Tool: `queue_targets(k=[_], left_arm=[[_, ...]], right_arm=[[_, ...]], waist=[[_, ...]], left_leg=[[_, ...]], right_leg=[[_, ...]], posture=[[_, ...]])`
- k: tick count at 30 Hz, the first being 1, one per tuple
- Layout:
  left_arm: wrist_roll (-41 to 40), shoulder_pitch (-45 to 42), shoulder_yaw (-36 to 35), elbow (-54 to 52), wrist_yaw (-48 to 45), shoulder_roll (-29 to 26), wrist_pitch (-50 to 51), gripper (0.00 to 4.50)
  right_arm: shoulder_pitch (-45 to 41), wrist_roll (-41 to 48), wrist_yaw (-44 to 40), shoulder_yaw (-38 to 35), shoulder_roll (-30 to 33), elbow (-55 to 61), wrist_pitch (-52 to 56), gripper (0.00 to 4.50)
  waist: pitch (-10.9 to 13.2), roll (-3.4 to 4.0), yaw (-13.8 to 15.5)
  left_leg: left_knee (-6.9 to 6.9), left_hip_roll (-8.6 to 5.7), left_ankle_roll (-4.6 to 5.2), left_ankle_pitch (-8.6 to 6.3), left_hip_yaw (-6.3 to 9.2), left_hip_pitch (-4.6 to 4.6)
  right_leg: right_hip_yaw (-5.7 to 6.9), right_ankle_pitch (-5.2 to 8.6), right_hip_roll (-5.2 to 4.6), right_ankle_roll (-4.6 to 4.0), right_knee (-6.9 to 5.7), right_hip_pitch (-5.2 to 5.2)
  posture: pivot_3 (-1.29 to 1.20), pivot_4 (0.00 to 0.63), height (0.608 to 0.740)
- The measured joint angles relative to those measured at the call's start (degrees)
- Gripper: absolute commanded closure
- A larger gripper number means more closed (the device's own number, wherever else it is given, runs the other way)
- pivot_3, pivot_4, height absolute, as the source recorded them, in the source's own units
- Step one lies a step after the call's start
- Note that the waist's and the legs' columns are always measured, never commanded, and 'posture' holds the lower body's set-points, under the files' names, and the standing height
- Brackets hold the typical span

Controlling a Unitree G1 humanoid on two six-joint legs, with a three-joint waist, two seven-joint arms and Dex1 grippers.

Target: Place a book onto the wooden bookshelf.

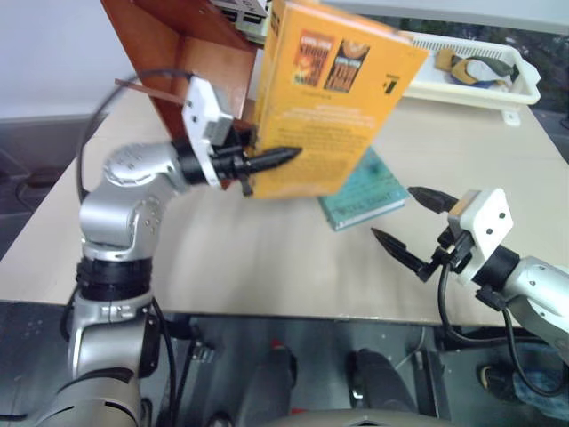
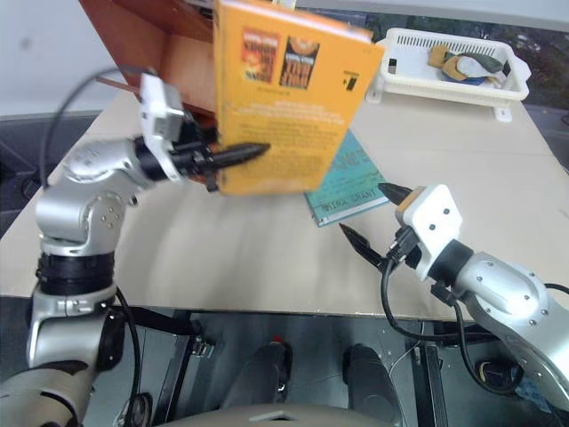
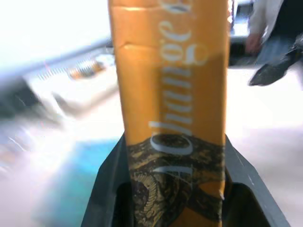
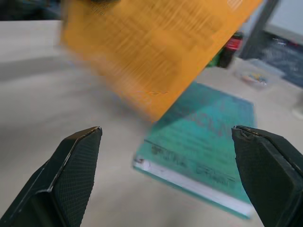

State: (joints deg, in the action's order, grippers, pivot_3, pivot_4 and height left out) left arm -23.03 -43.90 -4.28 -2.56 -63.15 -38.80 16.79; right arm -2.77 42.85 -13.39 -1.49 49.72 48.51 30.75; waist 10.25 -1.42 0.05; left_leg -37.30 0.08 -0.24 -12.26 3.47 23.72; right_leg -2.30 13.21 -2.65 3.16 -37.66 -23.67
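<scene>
The left gripper (image 1: 267, 165) clamps the thick orange-yellow paperback (image 1: 333, 107) by its spine, bookshelf (image 1: 182, 44) at ten o'clock. It looks stiff and hefty. The right gripper (image 1: 402, 221) gapes empty.

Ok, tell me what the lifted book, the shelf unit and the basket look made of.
Book: paperback, it seems; smooth orange-yellow printed card cover. Shelf unit: polished reddish-brown wood or veneer, flat boards with a slight sheen. Basket: white plastic, probably; slotted moulded walls.
</scene>
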Motion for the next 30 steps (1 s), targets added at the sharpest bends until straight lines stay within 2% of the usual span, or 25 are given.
queue_targets(k=[2,3,4,6,7,8,11,16,17,19,23,28,30], left_arm=[[5.78,-9.85,0.0,14.06,-6.78,-5.25,-21.72,3.4],[6.62,-11.77,0.01,16.87,-7.65,-6.19,-25.45,3.4],[10.15,-17.94,-0.22,26.96,-10.53,-9.76,-38.0,3.4],[11.72,-19.61,0.01,31.24,-11.4,-10.51,-43.17,3.4],[14.11,-21.86,1.41,36.65,-11.55,-10.93,-48.47,3.4],[18.49,-25.18,3.7,45.16,-11.24,-12.17,-54.61,3.4],[29.33,-32.16,8.61,60.42,-5.72,-14.36,-65.39,3.4],[44.86,-38.19,17.04,70.5,9.73,-15.83,-69.03,3.4],[50.02,-39.02,20.31,72.83,15.99,-16.07,-68.48,3.4],[55.3,-39.45,23.57,75.21,23.0,-16.07,-68.17,3.4],[61.8,-41.68,27.96,77.49,33.19,-15.95,-67.0,3.4],[65.73,-42.61,30.71,79.71,40.31,-15.16,-63.8,3.4],[65.8,-42.61,30.72,80.35,41.08,-14.79,-62.01,2.39]], right_arm=[[-1.48,-1.67,-2.29,1.1,-2.1,-1.86,0.08,0.0],[-1.69,-1.99,-2.71,1.15,-2.44,-2.21,0.08,0.0],[-2.64,-3.08,-4.06,1.25,-3.62,-3.27,0.02,0.0],[-2.71,-3.61,-4.67,1.25,-3.98,-3.85,0.0,0.0],[-2.86,-4.06,-5.28,1.24,-4.6,-4.27,-0.1,0.0],[-3.2,-4.59,-6.22,1.28,-5.41,-4.69,-0.29,0.0],[-3.24,-5.96,-7.77,1.07,-7.18,-5.0,-1.03,0.0],[-4.49,-5.85,-8.14,0.72,-9.97,-4.58,-1.12,0.0],[-5.49,-5.01,-7.85,0.17,-10.72,-4.02,-0.86,0.0],[-7.04,-3.37,-7.35,-0.79,-11.03,-2.6,0.04,0.0],[-10.71,0.12,-5.56,-2.21,-11.0,0.3,2.72,0.0],[-12.11,3.48,-2.98,-4.43,-10.03,3.04,5.72,0.0],[-12.24,4.3,-2.12,-5.35,-9.59,3.66,6.7,0.0]], waist=[[0.01,-0.01,-0.12],[0.01,-0.01,-0.23],[-0.02,0.02,-0.63],[-0.04,0.06,-0.75],[-0.01,0.01,-0.7],[0.02,-0.05,-0.67],[0.1,-0.16,-0.8],[0.2,-0.34,-0.89],[0.2,-0.34,-0.96],[0.22,-0.34,-1.02],[0.23,-0.39,-0.78],[0.23,-0.39,-0.77],[0.23,-0.39,-0.76]], left_leg=[[0.01,0.01,0.01,0.0,-0.01,0.03],[0.01,0.0,0.01,0.0,-0.03,0.04],[0.04,-0.03,0.05,-0.03,-0.08,0.03],[0.03,-0.04,0.13,-0.08,-0.1,0.03],[0.02,-0.05,0.14,-0.08,-0.07,0.05],[0.02,-0.03,0.14,-0.08,0.0,0.11],[0.02,-0.02,0.15,-0.09,0.01,0.14],[0.02,-0.03,0.17,-0.1,-0.02,0.13],[0.02,-0.02,0.17,-0.1,-0.02,0.12],[0.02,0.0,0.17,-0.1,-0.01,0.11],[0.01,0.02,0.16,-0.1,0.04,0.1],[-0.03,0.01,0.16,-0.1,0.02,0.07],[-0.04,0.01,0.16,-0.1,0.03,0.05]], right_leg=[[0.0,0.0,0.04,0.0,0.01,-0.04],[-0.01,0.0,0.04,0.0,0.04,-0.04],[-0.05,-0.09,0.02,0.17,0.06,-0.03],[-0.08,-0.12,-0.01,0.26,0.03,-0.02],[-0.03,-0.12,0.01,0.26,0.04,-0.03],[0.04,-0.13,0.06,0.27,0.1,-0.04],[0.04,-0.12,0.07,0.29,0.08,-0.05],[0.01,-0.07,0.03,0.4,0.07,-0.05],[0.01,-0.05,0.04,0.42,0.04,-0.05],[0.04,-0.04,0.05,0.45,-0.02,-0.08],[0.11,-0.04,0.06,0.45,-0.06,-0.06],[0.1,-0.04,0.03,0.46,-0.14,-0.05],[0.11,-0.04,0.04,0.46,-0.21,-0.06]], posture=[[0.0,0.15,0.74],[0.0,0.15,0.74],[0.0,0.15,0.74],[0.0,0.15,0.74],[0.0,0.15,0.74],[0.0,0.15,0.74],[0.0,0.15,0.74],[0.0,0.15,0.74],[0.0,0.15,0.74],[0.0,0.15,0.74],[0.0,0.15,0.74],[0.0,0.15,0.74],[0.0,0.15,0.74]])
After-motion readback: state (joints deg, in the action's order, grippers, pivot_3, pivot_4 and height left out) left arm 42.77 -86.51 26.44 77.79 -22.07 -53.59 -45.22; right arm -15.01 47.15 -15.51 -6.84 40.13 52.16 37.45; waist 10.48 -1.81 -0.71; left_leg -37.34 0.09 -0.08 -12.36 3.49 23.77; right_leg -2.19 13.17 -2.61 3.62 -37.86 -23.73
